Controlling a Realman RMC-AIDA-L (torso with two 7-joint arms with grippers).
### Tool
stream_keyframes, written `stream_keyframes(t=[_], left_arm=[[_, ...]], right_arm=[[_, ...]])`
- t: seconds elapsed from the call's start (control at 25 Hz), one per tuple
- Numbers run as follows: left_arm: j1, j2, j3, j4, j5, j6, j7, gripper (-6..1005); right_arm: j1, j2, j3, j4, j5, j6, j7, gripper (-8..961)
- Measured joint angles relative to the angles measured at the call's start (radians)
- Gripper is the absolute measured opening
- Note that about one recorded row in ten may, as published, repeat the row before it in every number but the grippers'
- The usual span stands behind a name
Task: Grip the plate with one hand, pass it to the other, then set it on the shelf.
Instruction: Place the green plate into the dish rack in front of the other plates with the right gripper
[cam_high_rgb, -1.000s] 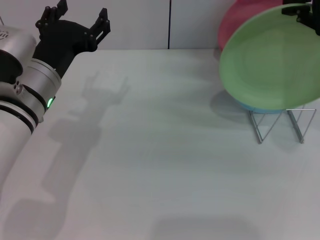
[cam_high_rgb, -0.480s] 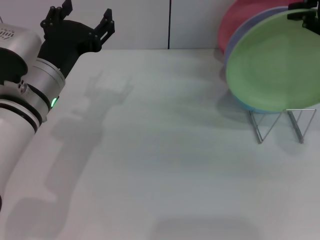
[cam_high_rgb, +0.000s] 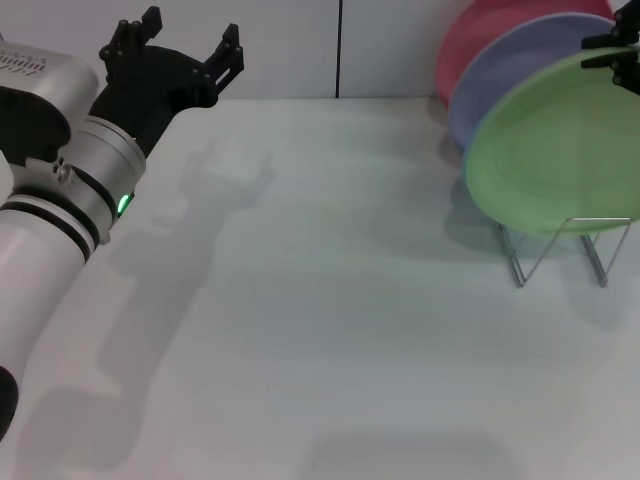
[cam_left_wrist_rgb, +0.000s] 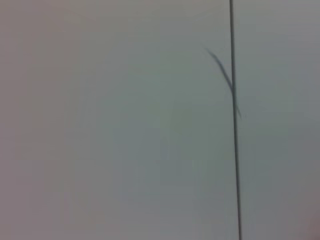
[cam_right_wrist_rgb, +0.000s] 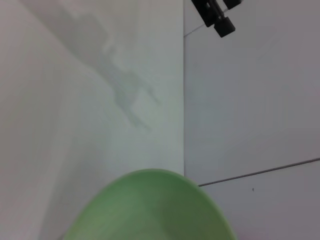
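**A:** so what's in the rack right now?

**B:** The wire shelf (cam_high_rgb: 555, 250) sits on the counter (cam_high_rgb: 330, 300) at the far right. The light-green plate (cam_high_rgb: 555, 150) is being lowered on edge into the front of it, tilted back, its lower rim down by the triangular loops. Right behind it there's a lavender plate (cam_high_rgb: 510, 65), and behind that a pink plate (cam_high_rgb: 480, 35), all leaning the same way like a stack.

**A:** is anything holding the green one?

**B:** The right claw (cam_high_rgb: 618, 50) is at its upper rim, only a bit of black showing at the frame edge. It's closed on the rim, pinching it. The right wrist view just shows the plate's edge close up.

**A:** and the other arm?

**B:** The left claw (cam_high_rgb: 180, 55) is up at the far left, well away from the rack, fingers spread, holding nothing.

**A:** any labels or writing?

**B:** None readable. Plates are plain.
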Motion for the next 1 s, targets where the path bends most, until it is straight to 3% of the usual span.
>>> stream_keyframes(t=[0.72, 1.0], left_arm=[[-0.048, 0.000, 0.009, 0.043, 0.000, -0.005, -0.018, 861], [-0.055, 0.000, 0.009, 0.049, 0.000, -0.008, -0.026, 861]], right_arm=[[-0.059, 0.006, 0.001, 0.044, -0.001, 0.057, -0.081, 61], [-0.122, 0.009, -0.060, 0.084, -0.013, 0.124, -0.082, 69]])
